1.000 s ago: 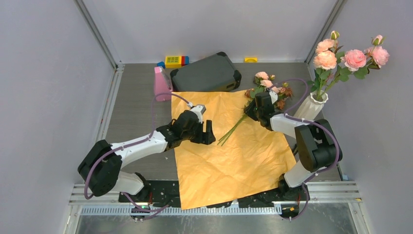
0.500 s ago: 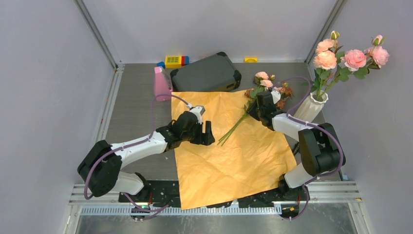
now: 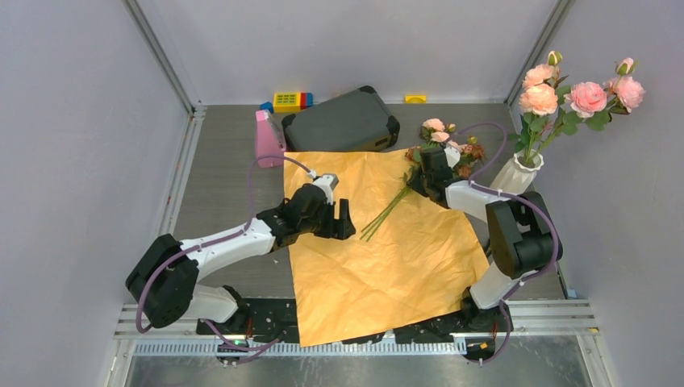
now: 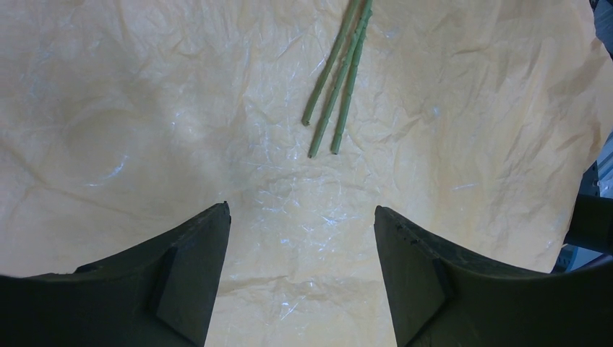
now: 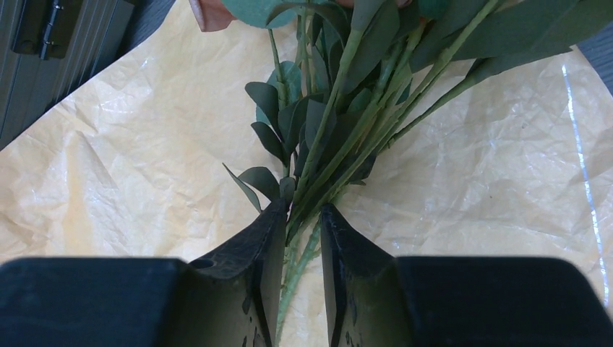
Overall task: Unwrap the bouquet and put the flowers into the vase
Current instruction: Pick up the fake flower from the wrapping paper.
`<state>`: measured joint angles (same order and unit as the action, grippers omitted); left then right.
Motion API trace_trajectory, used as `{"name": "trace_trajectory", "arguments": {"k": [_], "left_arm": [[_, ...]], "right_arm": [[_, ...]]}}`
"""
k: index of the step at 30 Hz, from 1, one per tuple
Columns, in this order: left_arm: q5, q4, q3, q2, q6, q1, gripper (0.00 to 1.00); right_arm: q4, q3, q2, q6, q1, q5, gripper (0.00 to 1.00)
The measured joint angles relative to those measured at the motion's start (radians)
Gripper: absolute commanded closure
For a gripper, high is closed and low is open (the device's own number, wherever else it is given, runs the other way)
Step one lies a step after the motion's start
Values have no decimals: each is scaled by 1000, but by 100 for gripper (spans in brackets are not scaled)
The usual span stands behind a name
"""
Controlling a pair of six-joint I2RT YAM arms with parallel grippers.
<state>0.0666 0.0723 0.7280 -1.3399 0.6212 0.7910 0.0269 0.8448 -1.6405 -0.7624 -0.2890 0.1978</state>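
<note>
- Left tool (image 3: 345, 219), top view: jaws wide apart, holding nothing, over the left part of the paper (image 3: 379, 266), which lies spread flat on the counter (image 3: 226, 185).
- Right tool (image 3: 421, 173) sits at the paper's far right corner, on the flowers (image 3: 440, 139). Their blooms lie past the paper's edge, and their stem ends point toward the left tool.
- Vase (image 3: 516, 173) stands upright just right of those flowers, by the right wall, with roses (image 3: 565, 93) in it. A dark case (image 3: 343, 121) lies beyond the paper's far edge.
- Left wrist view: left tool (image 4: 301, 213) gapes over crinkled paper (image 4: 144, 108). Three stems (image 4: 336, 94) end ahead of the gap, apart from both fingers. The tool seems low, but whether it touches the paper I cannot tell.
- Right wrist view: right tool (image 5: 303, 213) is nearly closed, closing around the bundled stems (image 5: 347, 108) but not yet pinching them. Leaves fan out beyond the tips, with paper (image 5: 506, 181) beneath and the case (image 5: 43, 43) at top left.
</note>
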Motion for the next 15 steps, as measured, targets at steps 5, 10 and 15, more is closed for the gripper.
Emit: {"name": "trace_trajectory", "arguments": {"k": [5,10,15], "left_arm": [[-3,1,0,1,0,0,25],[-6,6,-3,12,0,0,25],[-14,12,-7,27,0,0,25]], "right_arm": [[-2,16,-18,2,0,0,82],[-9,25,-31,5,2,-1,97],[-11,35,-28,3,3,-1,100]]}}
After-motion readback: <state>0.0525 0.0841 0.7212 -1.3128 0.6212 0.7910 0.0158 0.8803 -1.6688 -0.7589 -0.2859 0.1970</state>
